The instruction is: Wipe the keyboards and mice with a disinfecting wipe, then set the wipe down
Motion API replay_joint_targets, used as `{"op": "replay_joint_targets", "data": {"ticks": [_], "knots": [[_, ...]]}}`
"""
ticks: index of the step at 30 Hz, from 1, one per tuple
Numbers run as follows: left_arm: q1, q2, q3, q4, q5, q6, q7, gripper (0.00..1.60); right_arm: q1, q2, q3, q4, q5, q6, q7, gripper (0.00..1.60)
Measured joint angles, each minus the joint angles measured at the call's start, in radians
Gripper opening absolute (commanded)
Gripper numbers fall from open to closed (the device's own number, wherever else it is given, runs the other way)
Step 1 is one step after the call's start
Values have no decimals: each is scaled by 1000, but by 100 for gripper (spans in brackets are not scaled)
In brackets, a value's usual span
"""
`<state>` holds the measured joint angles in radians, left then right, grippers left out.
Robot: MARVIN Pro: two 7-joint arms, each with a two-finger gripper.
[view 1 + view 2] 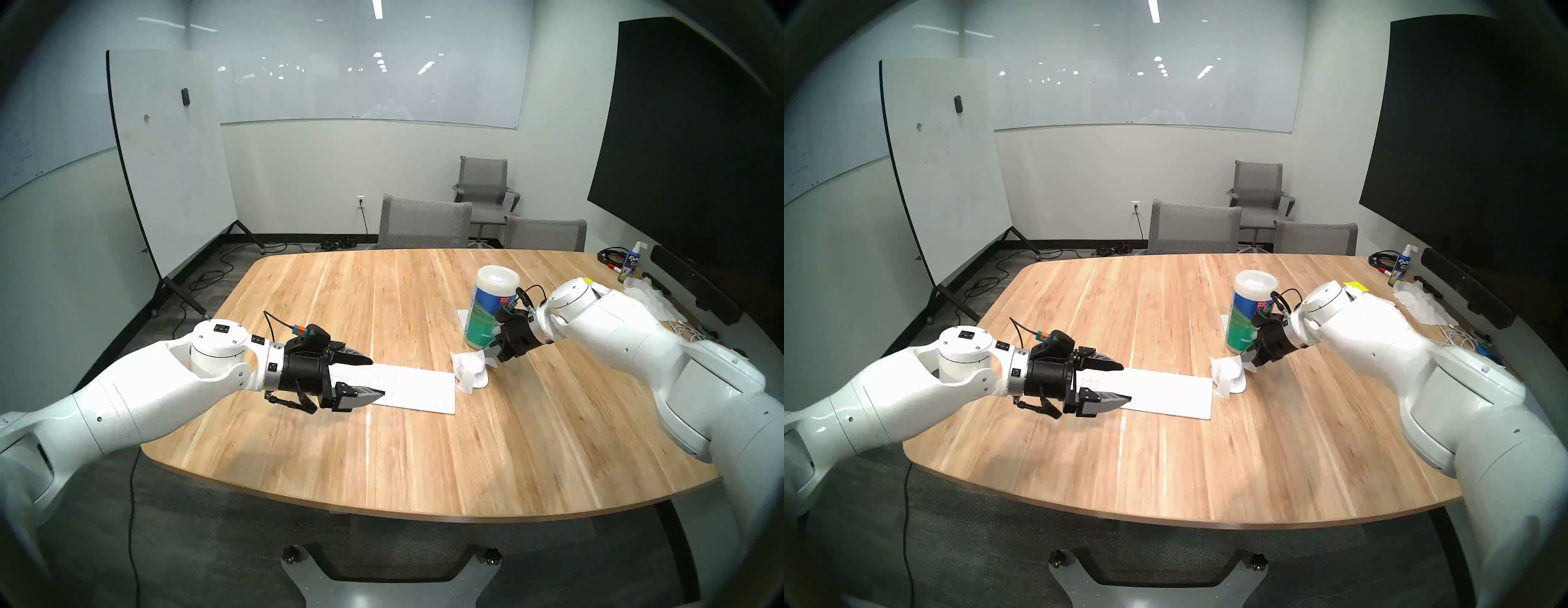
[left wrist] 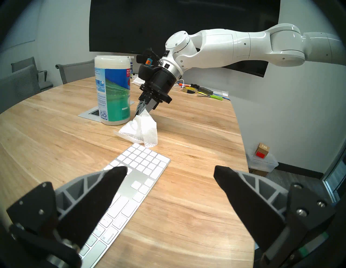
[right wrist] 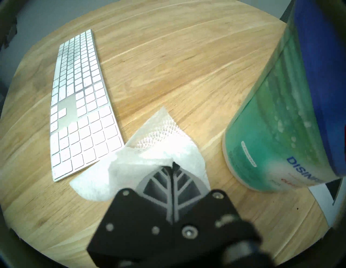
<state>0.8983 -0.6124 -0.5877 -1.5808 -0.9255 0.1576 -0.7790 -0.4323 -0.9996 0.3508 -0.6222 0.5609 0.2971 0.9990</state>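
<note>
The white keyboard (image 1: 411,388) lies flat on the wooden table (image 1: 382,467); it also shows in the left wrist view (image 2: 142,164) and the right wrist view (image 3: 78,104). My right gripper (image 1: 490,358) is shut on the rumpled white wipe (image 1: 466,367), which drapes down at the keyboard's right end (image 3: 149,147). The wipe covers the white mouse; only a smooth white rim (image 1: 482,381) peeks out beneath it. My left gripper (image 1: 377,378) is open and empty, hovering over the keyboard's left end (image 2: 169,169).
The tall wipe canister (image 1: 488,305) with a green-blue label stands just behind the right gripper, on a grey table plate (image 2: 89,112). A spray bottle (image 1: 632,265), crumpled tissues (image 1: 649,297) and cables lie at the far right. Grey chairs (image 1: 424,220) stand behind the table.
</note>
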Motion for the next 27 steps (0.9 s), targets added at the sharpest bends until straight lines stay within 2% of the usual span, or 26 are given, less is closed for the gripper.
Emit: {"op": "replay_joint_targets", "data": {"ticks": [9, 27], "knots": [[0, 0, 0, 0, 0, 0, 0, 160, 1, 74, 3, -71, -2, -3, 61, 0], [0, 0, 0, 0, 0, 0, 0, 160, -16, 183, -19, -235, -47, 15, 114, 0]]}}
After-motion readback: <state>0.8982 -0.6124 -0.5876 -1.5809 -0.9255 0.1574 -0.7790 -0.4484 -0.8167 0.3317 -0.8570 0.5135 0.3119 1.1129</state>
